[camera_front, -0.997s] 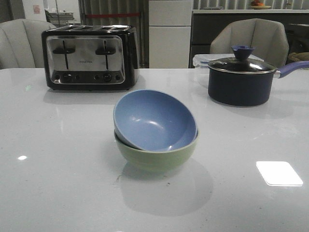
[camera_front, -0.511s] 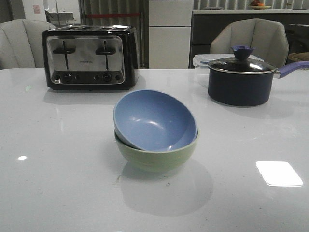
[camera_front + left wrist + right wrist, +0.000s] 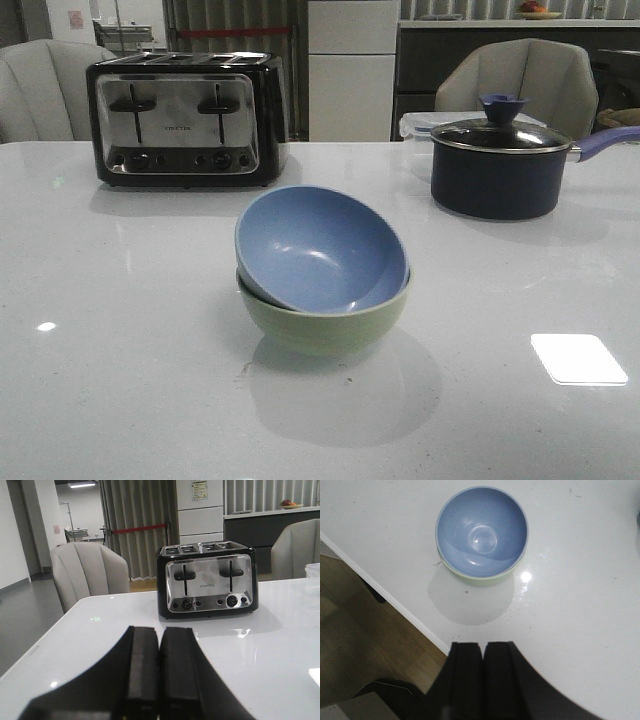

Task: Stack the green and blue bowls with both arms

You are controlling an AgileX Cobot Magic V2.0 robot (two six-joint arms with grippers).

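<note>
The blue bowl (image 3: 322, 248) sits nested in the green bowl (image 3: 325, 322) at the middle of the white table, tilted a little toward the front. Both show in the right wrist view, the blue bowl (image 3: 481, 530) above the green bowl's rim (image 3: 480, 581). My right gripper (image 3: 483, 647) is shut and empty, held high above the table's near edge, well apart from the bowls. My left gripper (image 3: 159, 632) is shut and empty, high over the left part of the table, facing the toaster. Neither arm shows in the front view.
A black and silver toaster (image 3: 185, 118) stands at the back left, also in the left wrist view (image 3: 207, 579). A dark saucepan (image 3: 497, 165) with a purple handle and knob stands at the back right. Chairs stand behind the table (image 3: 120, 330). The table's near edge (image 3: 385, 597) drops to a wooden floor.
</note>
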